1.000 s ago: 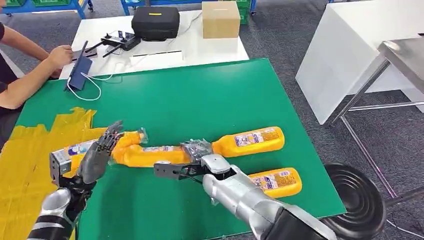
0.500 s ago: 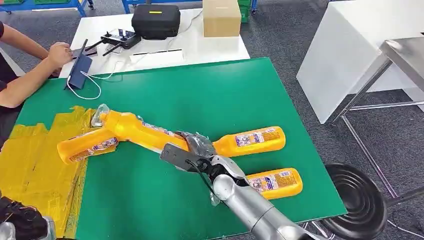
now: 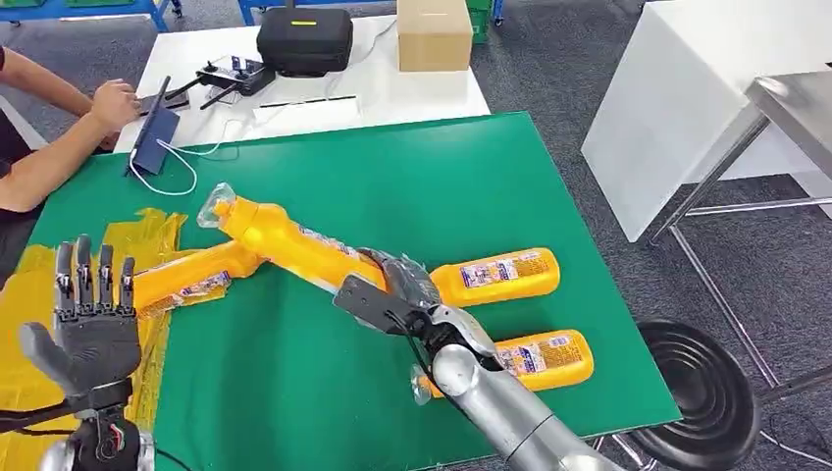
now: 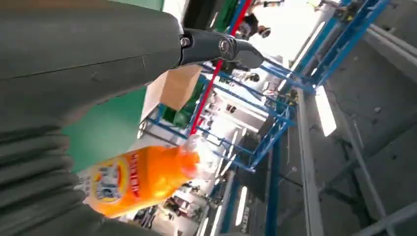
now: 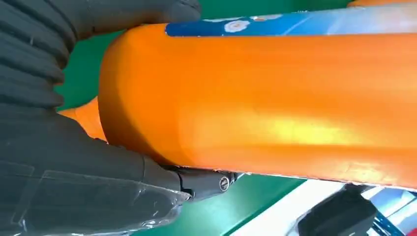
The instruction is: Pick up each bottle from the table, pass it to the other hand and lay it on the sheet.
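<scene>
Green tabletop point(image 3: 412, 186) with yellow sheet point(image 3: 39, 324) along its left side. Beyond it, white table point(image 3: 373, 93) with black case point(image 3: 305, 41) and cardboard box point(image 3: 434, 35); person's arm point(image 3: 59, 147) alongside. Right robot hand point(image 3: 392, 294) gripping raised orange bottle point(image 3: 285, 240), cap up-left. Second bottle point(image 3: 182, 280) lying on sheet edge, two more point(image 3: 500, 275) point(image 3: 545, 355) on the green. Left robot hand point(image 3: 90, 324) lifted, fingers spread, holding nothing.
</scene>
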